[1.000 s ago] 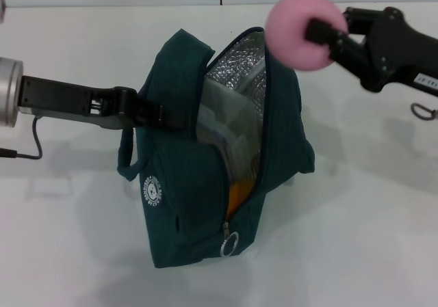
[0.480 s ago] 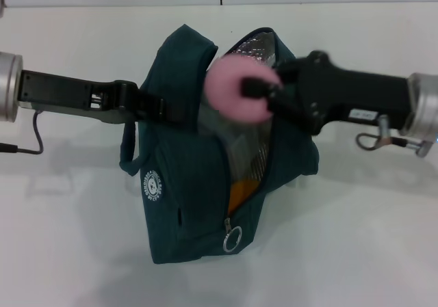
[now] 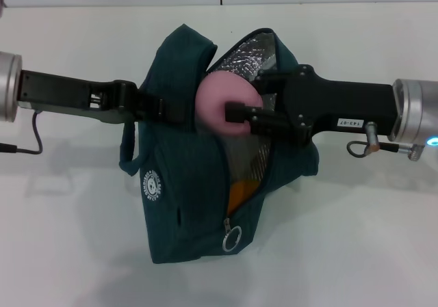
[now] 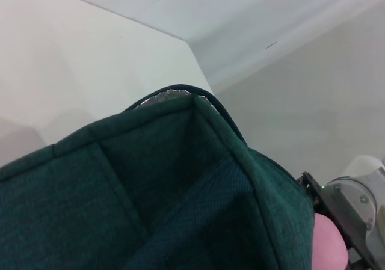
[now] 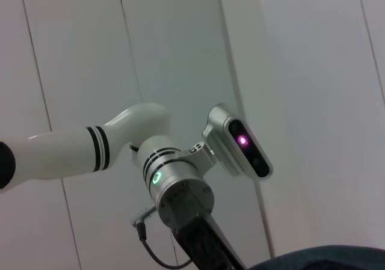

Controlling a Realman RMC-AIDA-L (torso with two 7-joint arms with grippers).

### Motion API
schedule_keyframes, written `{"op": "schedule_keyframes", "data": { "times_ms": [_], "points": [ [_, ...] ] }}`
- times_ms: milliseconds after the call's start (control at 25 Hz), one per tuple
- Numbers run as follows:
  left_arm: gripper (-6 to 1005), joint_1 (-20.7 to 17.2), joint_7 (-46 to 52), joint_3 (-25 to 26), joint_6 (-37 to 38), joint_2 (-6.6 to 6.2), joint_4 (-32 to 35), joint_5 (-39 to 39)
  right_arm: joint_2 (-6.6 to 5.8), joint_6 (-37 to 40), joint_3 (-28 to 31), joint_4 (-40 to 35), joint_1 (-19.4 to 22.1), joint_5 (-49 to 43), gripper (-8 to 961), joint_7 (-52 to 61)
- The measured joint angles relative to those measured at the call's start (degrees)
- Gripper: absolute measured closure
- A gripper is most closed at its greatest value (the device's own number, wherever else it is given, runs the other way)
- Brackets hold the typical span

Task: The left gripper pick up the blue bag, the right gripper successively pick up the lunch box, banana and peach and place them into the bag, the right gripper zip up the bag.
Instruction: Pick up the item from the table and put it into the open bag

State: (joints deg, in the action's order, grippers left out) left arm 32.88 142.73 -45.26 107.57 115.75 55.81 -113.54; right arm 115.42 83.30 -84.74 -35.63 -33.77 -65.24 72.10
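The blue bag (image 3: pixel 181 204) is a dark teal pouch standing open in the middle of the white table, its silver lining (image 3: pixel 250 54) showing. My left gripper (image 3: pixel 171 110) is shut on the bag's upper left side and holds it up. From the right, my right gripper (image 3: pixel 239 114) is opening on the pink peach (image 3: pixel 217 109), which sits in the bag's mouth. Inside, low in the opening, an orange-yellow piece of the banana (image 3: pixel 236 194) shows. The lunch box is hidden behind the peach and the gripper. The left wrist view shows the bag's fabric (image 4: pixel 150 192) and the peach (image 4: pixel 329 246).
A round metal zipper pull (image 3: pixel 231 238) hangs at the low end of the bag's opening. A black cable (image 3: pixel 27 150) trails from the left arm onto the table (image 3: pixel 369 238). The right wrist view shows the left arm's silver wrist (image 5: pixel 174 192) with its green light.
My right gripper has carried the peach from above and right of the bag leftward and down into the bag's mouth. The left gripper and the bag have stayed put.
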Motion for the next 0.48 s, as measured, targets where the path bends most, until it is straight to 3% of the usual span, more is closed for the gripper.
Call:
{"op": "schedule_keyframes", "data": {
  "times_ms": [240, 480],
  "points": [
    [952, -0.1, -0.3, 0.0, 0.0, -0.15, -0.2, 0.0, -0.27, 0.2, 0.0, -0.2, 0.0, -0.2, 454, 0.8],
    [952, -0.3, -0.4, 0.3, -0.1, -0.24, -0.2, 0.0, -0.42, 0.7, 1.6, -0.6, 0.7, -0.2, 292, 1.2]
  ]
}}
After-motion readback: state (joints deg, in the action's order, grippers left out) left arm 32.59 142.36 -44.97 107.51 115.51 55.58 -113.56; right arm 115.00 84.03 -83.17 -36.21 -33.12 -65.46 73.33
